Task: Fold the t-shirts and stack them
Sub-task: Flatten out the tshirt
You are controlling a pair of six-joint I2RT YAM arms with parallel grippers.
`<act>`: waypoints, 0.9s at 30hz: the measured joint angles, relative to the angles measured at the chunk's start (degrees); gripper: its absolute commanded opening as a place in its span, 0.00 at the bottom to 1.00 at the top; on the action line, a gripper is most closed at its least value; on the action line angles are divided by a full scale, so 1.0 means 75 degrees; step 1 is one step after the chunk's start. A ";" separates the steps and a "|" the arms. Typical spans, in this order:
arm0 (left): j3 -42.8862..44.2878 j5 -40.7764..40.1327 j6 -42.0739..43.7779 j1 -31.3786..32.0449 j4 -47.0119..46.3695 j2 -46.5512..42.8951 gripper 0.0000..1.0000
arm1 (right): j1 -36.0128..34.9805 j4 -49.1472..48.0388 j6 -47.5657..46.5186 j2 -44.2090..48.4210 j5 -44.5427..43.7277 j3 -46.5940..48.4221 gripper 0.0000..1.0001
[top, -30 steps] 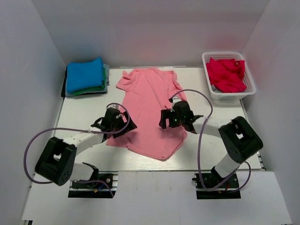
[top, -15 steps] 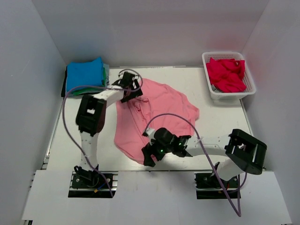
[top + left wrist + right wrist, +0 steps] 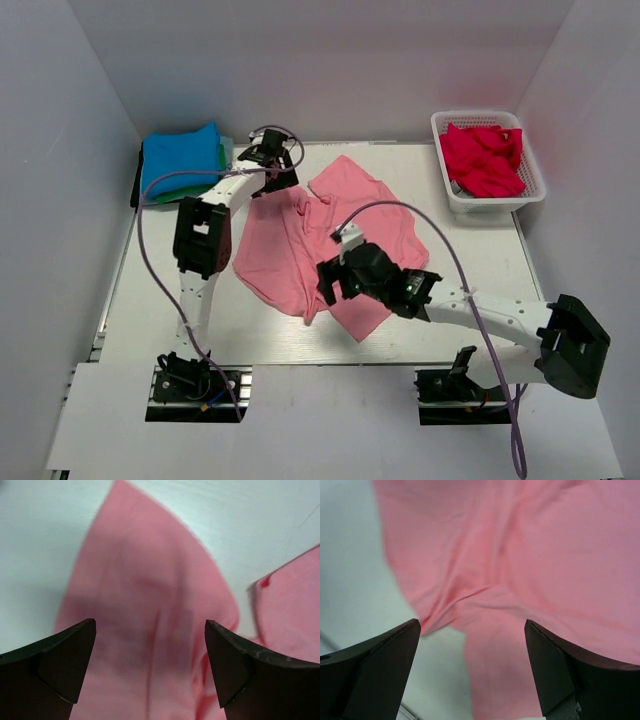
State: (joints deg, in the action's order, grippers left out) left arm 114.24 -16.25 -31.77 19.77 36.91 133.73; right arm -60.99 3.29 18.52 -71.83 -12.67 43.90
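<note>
Salmon pink cloth fills the middle of the top view: the salmon pink t-shirt (image 3: 278, 255) lies rumpled on the desk (image 3: 160, 270), with one part bunched in folds and a flap spread toward the right. The left gripper (image 3: 272, 172) is above the shirt's upper left edge, close to the folded pile. In the left wrist view its jaws stand wide apart with nothing between them, and below them are pink fabric (image 3: 145, 580) and bare desk. The right gripper (image 3: 322, 290) hangs over the shirt's lower edge, near the centre of the frame. Its jaws are also spread wide and hold nothing, and the right wrist view shows creased pink cloth (image 3: 560, 555) under them, with pale desk at the left.

At the upper left of the top view, a bright blue t-shirt (image 3: 180, 160) sits folded on top of a green t-shirt (image 3: 198, 190), of which only an edge shows. At the upper right, a crimson red t-shirt (image 3: 482, 158) lies crumpled inside the white basket (image 3: 535, 188), well apart from the pink one.
</note>
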 measured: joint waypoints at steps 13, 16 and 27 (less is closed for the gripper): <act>-0.4578 0.0055 -0.0055 0.0058 -0.1402 -0.3917 1.00 | 0.2906 0.1093 0.1017 -0.0697 -0.1378 0.0140 0.90; -0.4905 0.0446 -0.0087 0.0047 -0.1801 -0.3491 1.00 | 0.3503 0.0959 0.1017 -0.1565 -0.1061 0.0181 0.90; -0.4275 0.0020 -0.0286 -0.0096 -0.1760 -0.2133 1.00 | 0.5403 0.0510 0.1142 -0.3861 -0.0029 0.1798 0.90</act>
State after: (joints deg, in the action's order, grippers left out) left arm 82.17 -16.10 -33.91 19.05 23.70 117.73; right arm -20.47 7.11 27.09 -100.79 -12.88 57.39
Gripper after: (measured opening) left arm 0.995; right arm 0.905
